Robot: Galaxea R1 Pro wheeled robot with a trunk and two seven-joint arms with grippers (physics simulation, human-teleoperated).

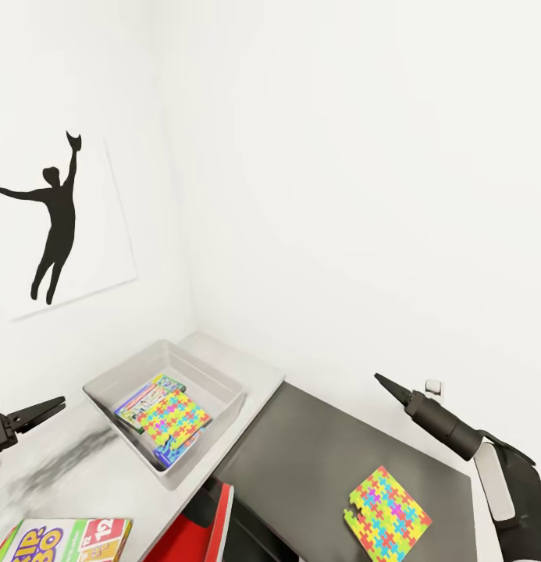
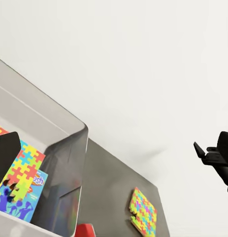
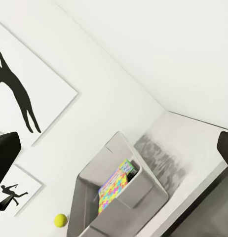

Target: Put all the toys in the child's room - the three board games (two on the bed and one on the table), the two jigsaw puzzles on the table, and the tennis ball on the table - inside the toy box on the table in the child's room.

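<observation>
Both grippers hang in the air with nothing between their fingers. At the near left of the head view, the left gripper [image 1: 55, 407] hovers over the pale table [image 1: 254, 371], its two fingers spread wide open. At the near right, the right gripper [image 1: 383, 383] is raised above the dark surface [image 1: 317, 460], its fingers wide open. In the right wrist view its finger pads [image 3: 5, 153] sit at opposite edges of the frame, far apart.

Nearest the camera, a board game box [image 1: 63, 540] lies flat on the pale table at the bottom left, partly cut off by the frame. A red object [image 1: 188, 535] shows at the bottom edge between the two surfaces; its nature is unclear. To the right, a jigsaw puzzle [image 1: 389, 515] lies flat on the dark surface, well apart from the toy box [image 1: 223, 390].

Farther back, the grey toy box stands on the pale table, close to the edge beside the dark surface. Inside it a second jigsaw puzzle [image 1: 170, 414] rests on top of a board game [image 1: 145, 398]. The tennis ball [image 3: 60, 220] lies on the pale table just beside the box, on the side toward the picture wall.

Behind everything, white walls meet in a corner, and a silhouette picture [image 1: 55, 226] hangs on the left wall; a smaller silhouette picture [image 3: 13, 192] hangs below it.
</observation>
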